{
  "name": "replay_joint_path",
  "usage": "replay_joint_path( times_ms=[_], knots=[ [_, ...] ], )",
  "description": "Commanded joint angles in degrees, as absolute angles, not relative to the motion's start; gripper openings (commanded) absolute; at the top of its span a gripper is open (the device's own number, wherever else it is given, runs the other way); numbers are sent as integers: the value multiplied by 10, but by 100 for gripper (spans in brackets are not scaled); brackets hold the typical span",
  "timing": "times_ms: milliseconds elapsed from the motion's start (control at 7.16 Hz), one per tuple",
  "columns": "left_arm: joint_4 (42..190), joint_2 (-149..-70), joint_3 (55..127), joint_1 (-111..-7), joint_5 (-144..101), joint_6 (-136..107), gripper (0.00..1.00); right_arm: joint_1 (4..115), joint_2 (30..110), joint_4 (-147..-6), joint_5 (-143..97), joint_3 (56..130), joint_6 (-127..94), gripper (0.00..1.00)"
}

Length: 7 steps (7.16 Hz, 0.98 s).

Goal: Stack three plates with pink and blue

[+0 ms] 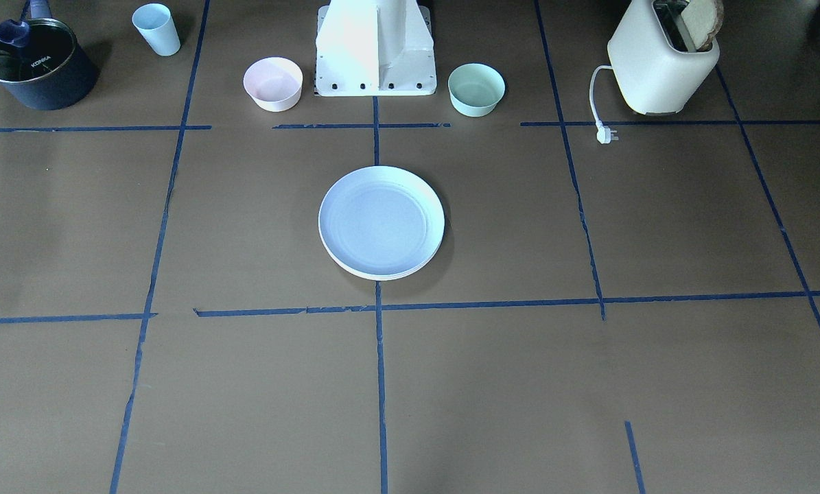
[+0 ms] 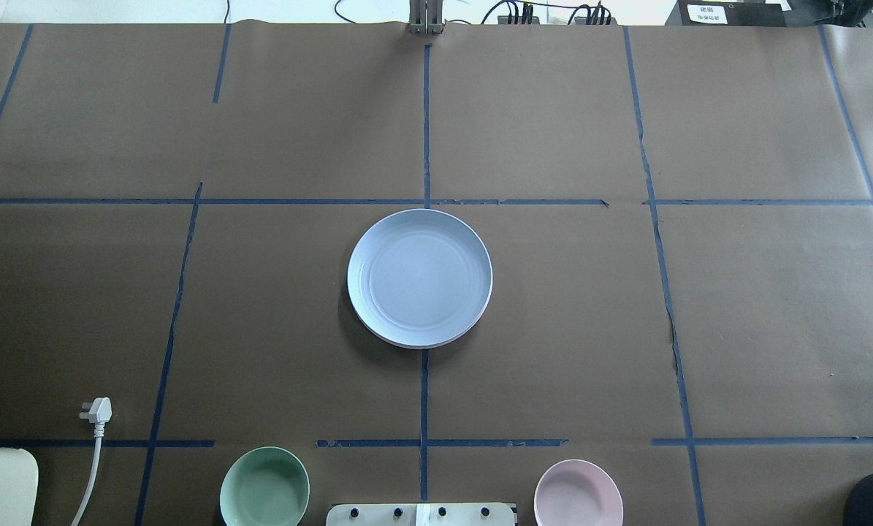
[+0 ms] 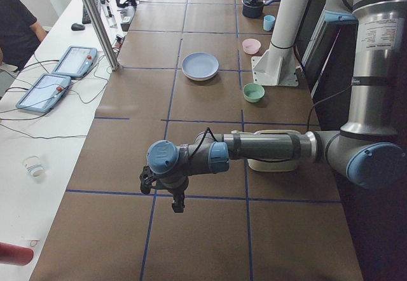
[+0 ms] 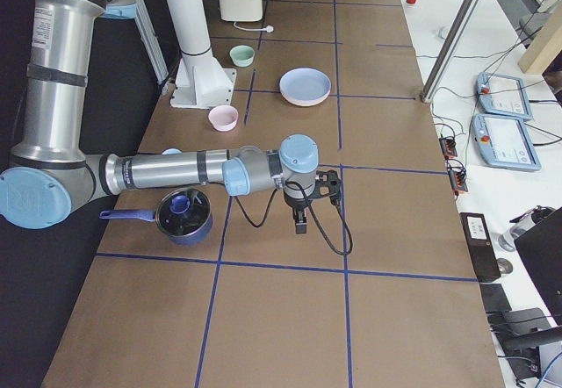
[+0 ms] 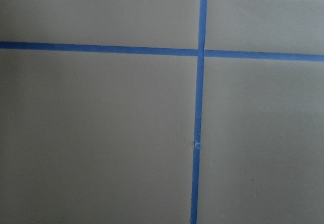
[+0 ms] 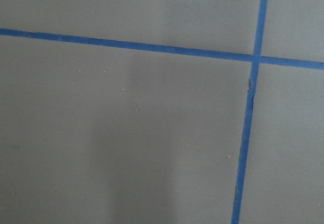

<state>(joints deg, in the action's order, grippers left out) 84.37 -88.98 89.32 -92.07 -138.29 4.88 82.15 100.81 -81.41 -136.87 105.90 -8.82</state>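
A light blue plate [image 1: 381, 221] lies on top of a stack at the table's middle, also in the overhead view [image 2: 419, 276]. A pale rim [image 1: 382, 274] of a plate beneath it shows at its edge; the lower plates are otherwise hidden and I cannot tell their number. My left gripper [image 3: 178, 206] hangs over bare table far from the stack, seen only in the left side view; it is open. My right gripper [image 4: 300, 227] hangs likewise at the other end, seen only in the right side view; it is open. Both wrist views show only brown paper and blue tape.
A small pink bowl [image 1: 273, 82] and a mint bowl [image 1: 476, 88] flank the robot's base [image 1: 375, 51]. A cream toaster [image 1: 660, 65] with its plug [image 1: 606, 135], a dark pot [image 1: 38, 65] and a light blue cup [image 1: 156, 29] stand along the robot's side.
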Motion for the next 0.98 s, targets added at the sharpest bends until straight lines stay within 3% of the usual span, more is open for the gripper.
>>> replay_joint_path(
  times_ms=[0,140,419,838],
  knots=[
    [856,-882,889,-921,-1383,49,100,883,1016,-806,-1370,1035,-71,100],
    [858,-882,890,-921,-1383,49,100,896,1017,-806,-1375,1007,-51,100],
    [858,-882,889,-921,-1383,49,100,902,1001,-888,-1376,1011,-36,100],
    [858,-883,890,-921,-1383,49,100,886,1001,-897,-1367,1012,-29,100]
  ],
)
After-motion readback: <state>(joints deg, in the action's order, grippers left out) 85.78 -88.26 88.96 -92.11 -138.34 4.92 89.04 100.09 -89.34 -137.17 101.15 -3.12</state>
